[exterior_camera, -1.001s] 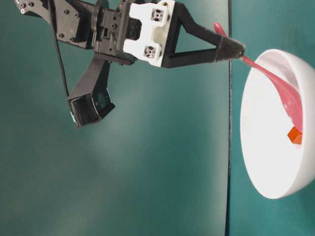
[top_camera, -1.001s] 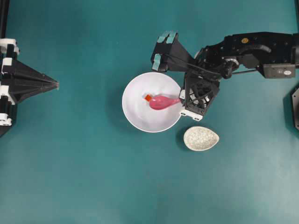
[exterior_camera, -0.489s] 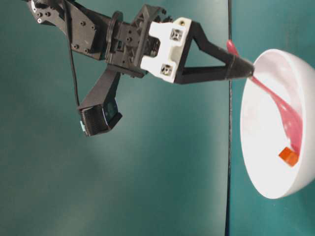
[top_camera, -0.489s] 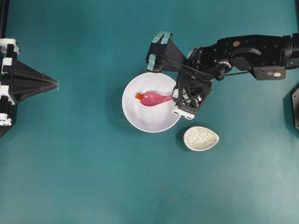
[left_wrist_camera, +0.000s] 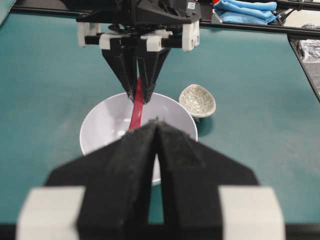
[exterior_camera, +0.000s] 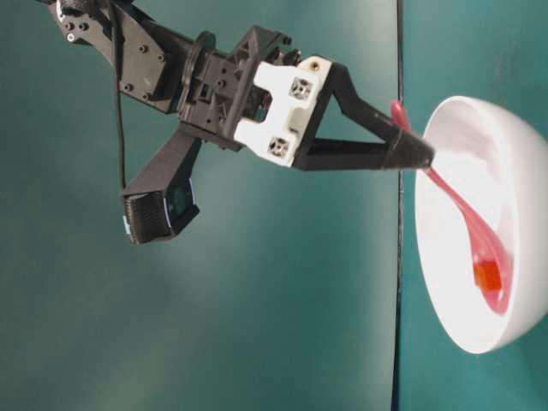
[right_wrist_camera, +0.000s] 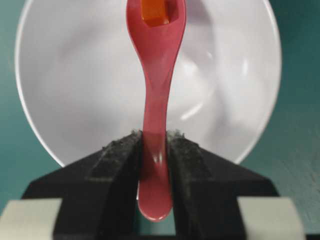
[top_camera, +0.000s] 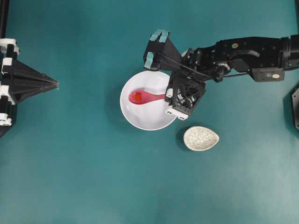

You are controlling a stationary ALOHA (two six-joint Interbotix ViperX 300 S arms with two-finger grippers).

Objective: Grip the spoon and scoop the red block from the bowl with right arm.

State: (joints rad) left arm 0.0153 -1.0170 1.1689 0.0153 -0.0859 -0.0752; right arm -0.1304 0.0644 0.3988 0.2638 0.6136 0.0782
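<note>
My right gripper (top_camera: 167,96) is shut on the handle of the pink spoon (top_camera: 148,97) at the right rim of the white bowl (top_camera: 140,125). The scoop lies inside the bowl on its left side, and the red block (top_camera: 138,97) sits in the scoop. The right wrist view shows the pads (right_wrist_camera: 125,150) clamping the handle (right_wrist_camera: 159,75), with the block (right_wrist_camera: 159,10) in the scoop at the top. In the table-level view the spoon (exterior_camera: 467,224) slants down into the bowl (exterior_camera: 445,282) with the block (exterior_camera: 488,276) in it. My left gripper (top_camera: 57,84) is shut and empty at the far left.
A small speckled egg-shaped dish (top_camera: 201,138) stands just right of and below the bowl, and also shows in the left wrist view (left_wrist_camera: 197,100). A blue cloth (left_wrist_camera: 245,5) lies beyond the table's far edge. A black fixture (top_camera: 294,107) sits at the right edge.
My right gripper moved left with the spoon. The scoop pushed the block across the bowl and the block now sits in the scoop. The bowl shifted slightly left. The left arm stayed still.
</note>
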